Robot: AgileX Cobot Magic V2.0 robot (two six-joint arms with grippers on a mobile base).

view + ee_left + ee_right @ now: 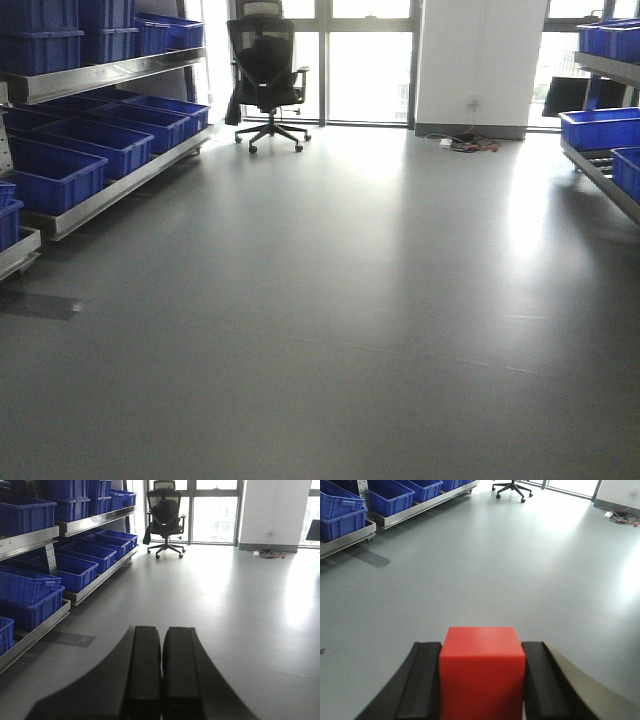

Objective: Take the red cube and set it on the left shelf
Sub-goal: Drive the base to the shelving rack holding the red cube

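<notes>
My right gripper [482, 647] is shut on the red cube [482, 675], which fills the gap between its two black fingers and is held above the grey floor. My left gripper [161, 630] is shut and empty, its two black fingers pressed together. The left shelf [110, 190] is a long stainless-steel rack along the left wall, holding blue crates on its tiers. It also shows in the left wrist view [95, 582] and at the top left of the right wrist view [415, 511]. Neither gripper shows in the front view.
Blue crates [70, 160] fill the left shelf. A black office chair [268, 75] stands by the far windows. Another rack with blue crates [600, 130] lines the right wall. Cables [470, 145] lie by the white pillar. Grey floor [350, 300] spreads between the racks.
</notes>
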